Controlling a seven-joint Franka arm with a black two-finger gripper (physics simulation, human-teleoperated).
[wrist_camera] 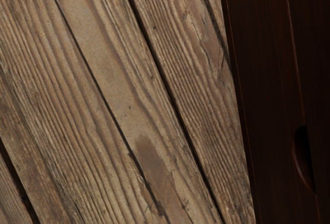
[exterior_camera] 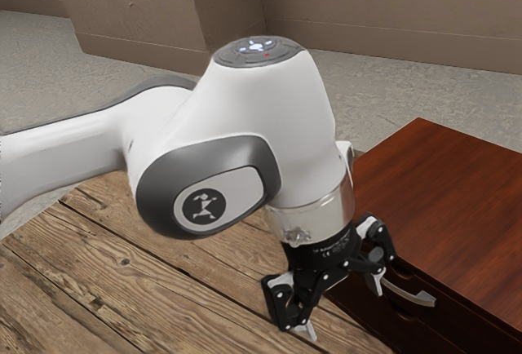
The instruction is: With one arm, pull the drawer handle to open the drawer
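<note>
- Tool (exterior_camera: pixel 341 307) state: the two black fingers are spread wide and hold nothing. The tool points down at the table (exterior_camera: pixel 122 280), just in front of the cabinet (exterior_camera: pixel 449 199).
- Task's thing: the drawer handle (exterior_camera: pixel 408 291) is a silver bar mounted on the drawer front (exterior_camera: pixel 440 319), directly under the cabinet's top edge. The drawer front appears flush with the cabinet, so the drawer is judged not yet open.
- Governing relation: the handle lies on the cabinet side of the tool, outside the gap between the fingers. One finger (exterior_camera: pixel 377 268) stands just beside the near end of the bar. Whether it touches the bar cannot be told. The other finger is farther out from the cabinet, over the table planks.
- Long axis: the bar runs level along the cabinet front. The fingers spread roughly across that line, one toward the cabinet and one away from it. This orientation looks suitable for straddling the bar.
- Wrist view: table planks lie beneath the hand, with the dark cabinet front alongside them.
- Next move, as judged: shift the tool toward the cabinet and along the bar until the bar sits between the fingers. Then close, and pull straight out from the cabinet front.
- Risk: closing at the present position would likely miss the bar or clip only its end.
</note>
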